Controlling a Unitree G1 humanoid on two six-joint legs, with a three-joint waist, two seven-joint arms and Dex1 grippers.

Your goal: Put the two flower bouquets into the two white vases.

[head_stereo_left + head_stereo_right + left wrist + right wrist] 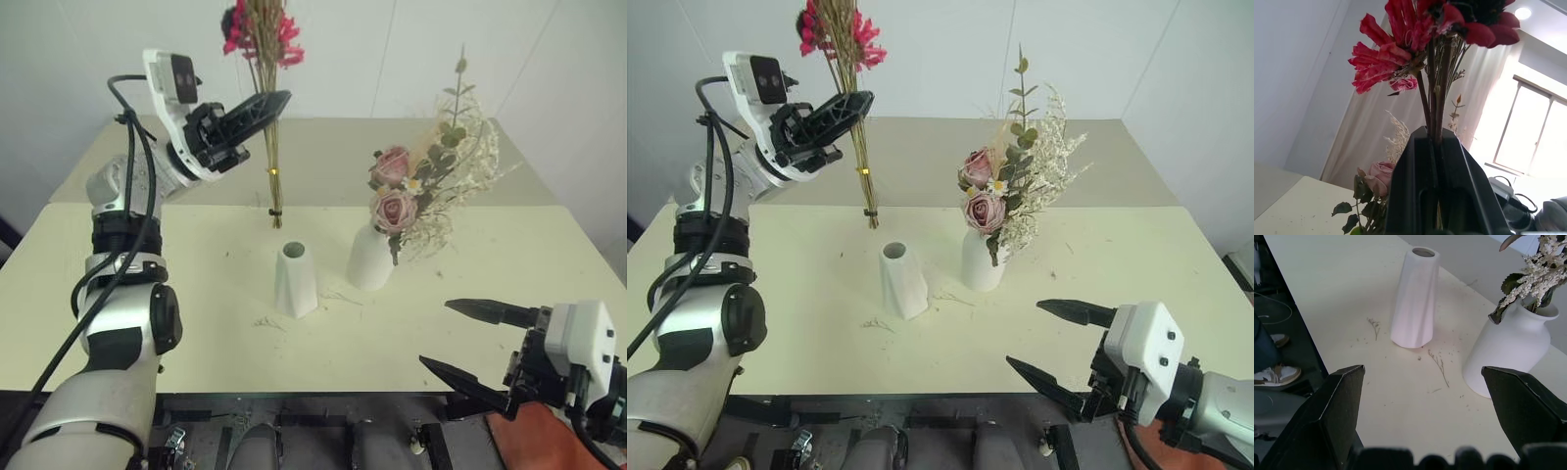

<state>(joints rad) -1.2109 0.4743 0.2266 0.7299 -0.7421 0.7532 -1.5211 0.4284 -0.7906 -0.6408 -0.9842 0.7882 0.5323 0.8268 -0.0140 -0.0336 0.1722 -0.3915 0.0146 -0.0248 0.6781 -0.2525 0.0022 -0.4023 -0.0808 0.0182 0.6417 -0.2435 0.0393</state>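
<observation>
round vase (370, 262): rose bouquet (421, 191) in | faceted vase (295, 280): empty

Left tool (1437, 188): two black fingers (1405, 196) pressed together, clamped on a bundle of thin stems.
Slim bunch (1415, 34): held upright in the tool; stems rise out of the finger tips.
Blooms: magenta-red petals spread above the tool, a darker red head beside them at the top of the stems.
Sprigs: pale dried pieces branch off the stems just above the fingers.
Rose bunch (1378, 176): behind the tool; one pink rose, a beige plume above it, green leaves below.
Tabletop (1288, 205): cream corner, low beside the rose bunch.
Background: white wall, pale curtain (1366, 127), bright window (1535, 132), round ceiling light (1522, 13).
</observation>
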